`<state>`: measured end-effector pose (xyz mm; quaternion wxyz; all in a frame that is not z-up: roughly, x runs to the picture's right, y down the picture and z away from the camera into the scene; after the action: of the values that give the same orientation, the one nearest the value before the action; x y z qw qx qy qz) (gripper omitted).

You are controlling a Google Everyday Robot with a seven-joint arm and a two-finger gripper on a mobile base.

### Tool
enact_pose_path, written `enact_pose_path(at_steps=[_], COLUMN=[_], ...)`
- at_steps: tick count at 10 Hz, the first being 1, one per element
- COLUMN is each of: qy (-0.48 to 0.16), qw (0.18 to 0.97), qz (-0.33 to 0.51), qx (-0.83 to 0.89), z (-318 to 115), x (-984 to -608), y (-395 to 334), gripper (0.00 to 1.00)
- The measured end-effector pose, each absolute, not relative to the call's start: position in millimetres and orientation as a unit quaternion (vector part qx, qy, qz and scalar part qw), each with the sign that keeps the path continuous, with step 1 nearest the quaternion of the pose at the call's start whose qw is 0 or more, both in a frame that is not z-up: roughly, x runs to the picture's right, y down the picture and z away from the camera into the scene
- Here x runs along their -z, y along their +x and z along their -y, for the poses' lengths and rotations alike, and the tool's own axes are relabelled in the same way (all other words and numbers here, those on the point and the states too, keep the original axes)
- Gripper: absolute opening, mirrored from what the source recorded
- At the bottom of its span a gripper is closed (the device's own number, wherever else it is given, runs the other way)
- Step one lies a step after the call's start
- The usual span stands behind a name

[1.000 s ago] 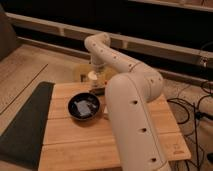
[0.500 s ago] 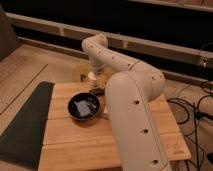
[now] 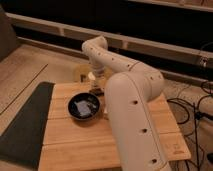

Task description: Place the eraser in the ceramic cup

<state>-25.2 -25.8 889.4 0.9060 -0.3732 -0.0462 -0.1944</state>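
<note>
fig. one-armed robot at a pale slatted wooden desk (image 3: 75, 145). the bulky white jointed arm (image 3: 127, 100) enters from 5 o'clock and reaches toward 11 o'clock, holding the gripper (image 3: 97, 88) well above the far part of the desk. its fingers stand apart, and nothing can be made out between them. the small yellowish-cream ceramic cup (image 3: 79, 73) stands just beside the gripper, at its 10 o'clock. the wide shallow black bowl (image 3: 70, 107) sits nearer the camera, at the gripper's 7 o'clock, and holds a pale flat piece (image 3: 82, 106). the eraser cannot be identified with certainty; it may be that piece. the raised pose is too high for a pick-up or a release near the cup. a dark mat (image 3: 25, 125) flanks the desk at 9 o'clock.
</note>
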Motion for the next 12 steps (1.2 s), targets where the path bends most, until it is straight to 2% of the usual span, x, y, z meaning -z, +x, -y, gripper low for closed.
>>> enact_pose_path(at_steps=[3, 8, 12], qy=[-0.378, -0.423, -0.393], qw=[0.904, 0.882, 0.887], qz=[0.046, 0.041, 0.045], qx=[0.197, 0.202, 0.24], z=[21.5, -21.8, -5.9], x=[-891.1, -914.3, -938.8], y=[-26.4, -22.0, -30.1], gripper=[0.65, 0.65, 0.65])
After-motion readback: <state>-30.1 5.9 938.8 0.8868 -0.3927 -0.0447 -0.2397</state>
